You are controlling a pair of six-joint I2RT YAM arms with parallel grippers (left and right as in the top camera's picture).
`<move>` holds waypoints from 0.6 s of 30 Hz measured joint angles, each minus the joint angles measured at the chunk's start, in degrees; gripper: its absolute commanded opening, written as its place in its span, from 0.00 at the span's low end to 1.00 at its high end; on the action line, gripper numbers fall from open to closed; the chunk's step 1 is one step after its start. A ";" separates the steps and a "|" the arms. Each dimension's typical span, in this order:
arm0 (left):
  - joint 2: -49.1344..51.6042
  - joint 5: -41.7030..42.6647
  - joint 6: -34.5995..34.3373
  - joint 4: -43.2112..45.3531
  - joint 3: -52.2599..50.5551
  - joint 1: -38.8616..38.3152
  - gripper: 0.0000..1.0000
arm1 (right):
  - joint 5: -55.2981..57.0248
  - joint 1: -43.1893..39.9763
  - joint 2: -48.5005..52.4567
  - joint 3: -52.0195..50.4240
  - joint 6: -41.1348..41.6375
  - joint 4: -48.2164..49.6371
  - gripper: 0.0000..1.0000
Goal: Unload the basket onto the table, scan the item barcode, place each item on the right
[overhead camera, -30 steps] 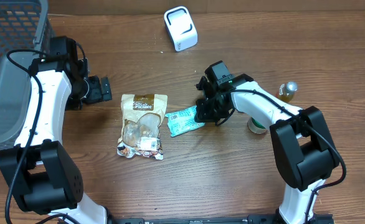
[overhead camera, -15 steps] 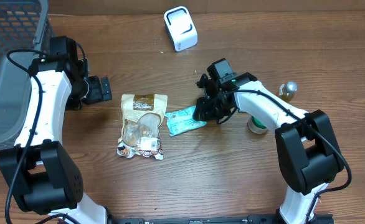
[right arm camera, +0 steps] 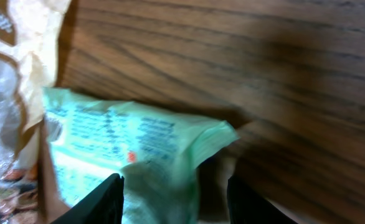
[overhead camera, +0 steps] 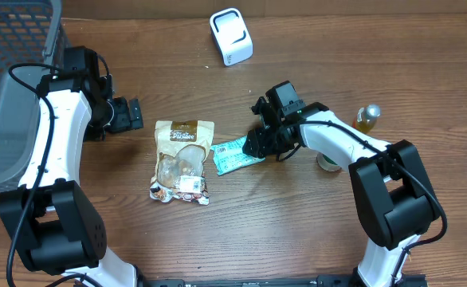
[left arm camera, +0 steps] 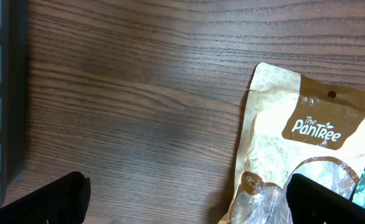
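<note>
A mint-green packet (overhead camera: 235, 155) lies flat on the wooden table, touching the right side of a beige "PanTree" pouch (overhead camera: 182, 159). My right gripper (overhead camera: 257, 145) hangs low over the packet's right end. In the right wrist view its jaws stand open (right arm camera: 176, 200), and the green packet (right arm camera: 126, 143) lies between the fingers with a gap on the right side. My left gripper (overhead camera: 134, 114) is wide open at the left of the pouch. In the left wrist view the left gripper (left arm camera: 189, 199) spans bare wood, and its right finger sits over the pouch (left arm camera: 307, 143). A white scanner (overhead camera: 231, 37) stands at the back.
A grey mesh basket (overhead camera: 10, 80) fills the far left, and its wall shows in the left wrist view (left arm camera: 2, 93). A small bottle (overhead camera: 367, 116) stands behind the right arm, and a round roll (overhead camera: 327, 161) is partly under it.
My right gripper's jaws have parted from shut, and it has barely shifted over the packet's end. The packet, the pouch and the left arm have not moved.
</note>
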 measured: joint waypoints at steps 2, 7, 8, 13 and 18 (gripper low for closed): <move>0.00 0.00 0.00 0.00 0.00 0.00 1.00 | 0.44 -0.07 -0.24 -1.07 0.87 1.70 0.50; 0.00 0.00 0.00 0.02 0.00 0.00 1.00 | 0.76 -0.15 -1.11 -3.39 2.51 4.94 0.17; 0.00 0.00 0.00 0.02 0.00 0.00 1.00 | 0.39 -0.17 -1.14 -3.65 2.99 5.09 0.14; 0.00 0.00 0.00 0.02 0.00 0.00 1.00 | -1.22 -0.24 -1.33 -3.82 4.04 5.70 0.30; 0.00 0.00 0.00 0.00 0.00 0.00 1.00 | -2.36 -0.28 -1.33 -4.48 4.20 5.73 0.41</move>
